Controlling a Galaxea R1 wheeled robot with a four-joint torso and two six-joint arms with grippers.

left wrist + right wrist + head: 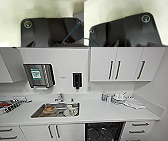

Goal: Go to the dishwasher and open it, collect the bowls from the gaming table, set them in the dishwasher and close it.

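Dark dishwasher (104, 131) front under white counter (100, 112).

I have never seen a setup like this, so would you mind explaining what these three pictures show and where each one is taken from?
They come from a wheeled two-armed robot. The wide picture is from its head camera, looking down at a kitchen counter with a sink holding some dishes, a tap, and small items near the wall on the right. Below, the dishwasher shows its dark front, so it looks closed. The other two pictures come from cameras on the wrists: the dark plate with round fittings belongs to the robot, over a pale floor. Nothing can be seen held.
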